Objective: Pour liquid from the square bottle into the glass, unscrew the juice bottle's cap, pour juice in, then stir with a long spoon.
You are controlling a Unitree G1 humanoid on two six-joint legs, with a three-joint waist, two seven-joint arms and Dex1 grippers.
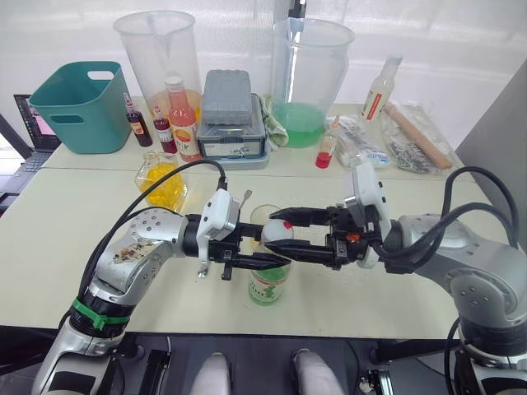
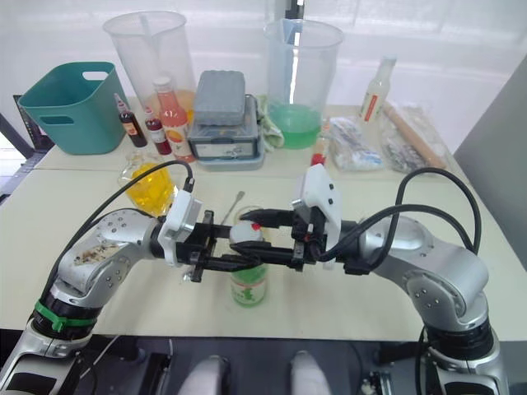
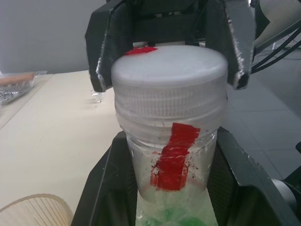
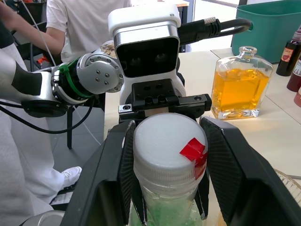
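The juice bottle [image 1: 270, 284], with a green label, stands upright near the table's front edge. My left gripper [image 1: 268, 255] is shut on its neck just below the cap [image 1: 278, 230]. The cap is white with a red tape mark, and my right gripper [image 1: 272, 233] is closing on it from the opposite side, one finger on each side [image 4: 117, 179]. The glass [image 1: 265, 214] stands right behind the bottle. The long spoon [image 1: 246, 197] lies on the table beside the glass, partly hidden by my left gripper. The square bottle [image 1: 161, 183], holding yellow-orange liquid, stands at the back left.
At the back stand a teal basket [image 1: 81, 105], two big clear pitchers [image 1: 158, 58] [image 1: 309, 78], an orange-red bottle [image 1: 183, 119], a grey box [image 1: 226, 115] and plastic packets [image 1: 412, 136]. A person in a white shirt [image 4: 80, 19] is near my left arm.
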